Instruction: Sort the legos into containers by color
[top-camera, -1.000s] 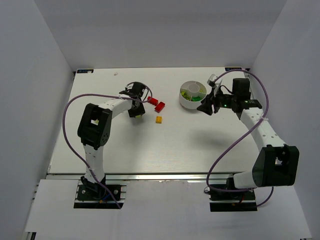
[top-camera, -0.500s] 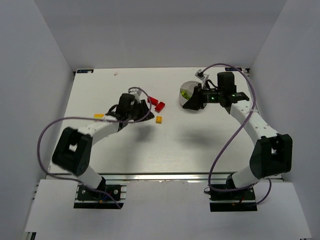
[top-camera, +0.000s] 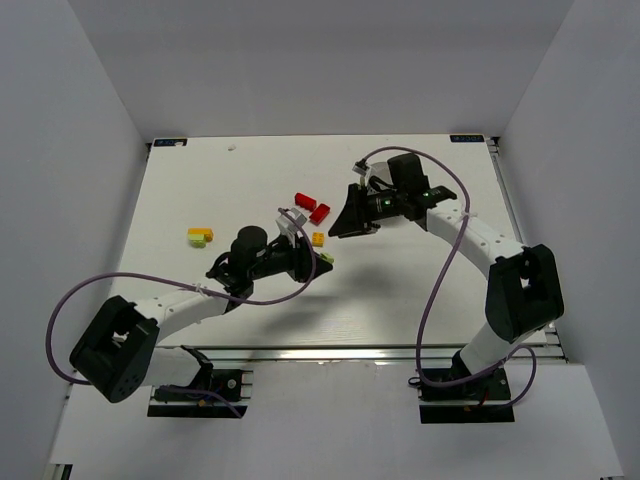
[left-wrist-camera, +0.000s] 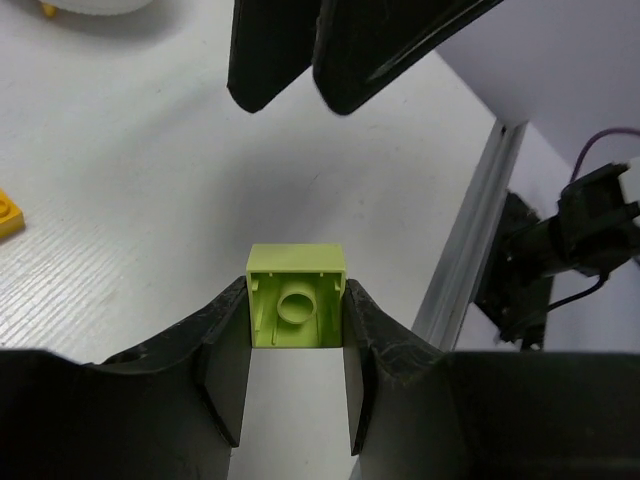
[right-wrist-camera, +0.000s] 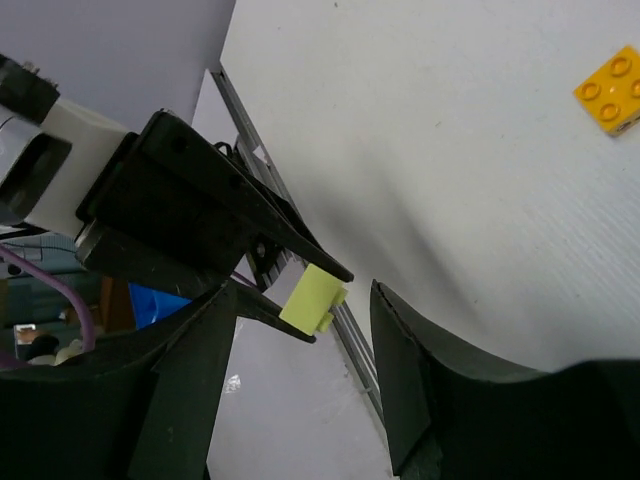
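Far left, a yellow-and-green pair (top-camera: 200, 236) is lying loose on the table (top-camera: 420, 290), well apart from both arms. Your left gripper (top-camera: 312, 259) is reaching across the middle. Its fingers are narrow and clamping a yellow-green brick (left-wrist-camera: 296, 310) by two opposite sides, hollow underside facing the wrist camera, apparently off the table. The brick is looking about square, so there's no long axis worth tracking.

Just beyond it an orange brick (top-camera: 318, 238) is sitting on the table, then two red bricks (top-camera: 305, 201) close together. Your right gripper (top-camera: 338, 228) is pointing back at the left one, fingers apart and gripping nothing. In the right wrist view the held brick is showing in the gap between them but not touching.

The dish is only partly showing from above; the right arm is likely covering the rest. A white rim (left-wrist-camera: 100, 4) at the top-left corner of the left wrist view may be it. So the target is probably lying up and right of your left fingers, past the right gripper, with the right arm nearer. I'm reading this as a handover or a squeeze past. The table is flat and white, and the walls (top-camera: 90, 150) are standing well clear.
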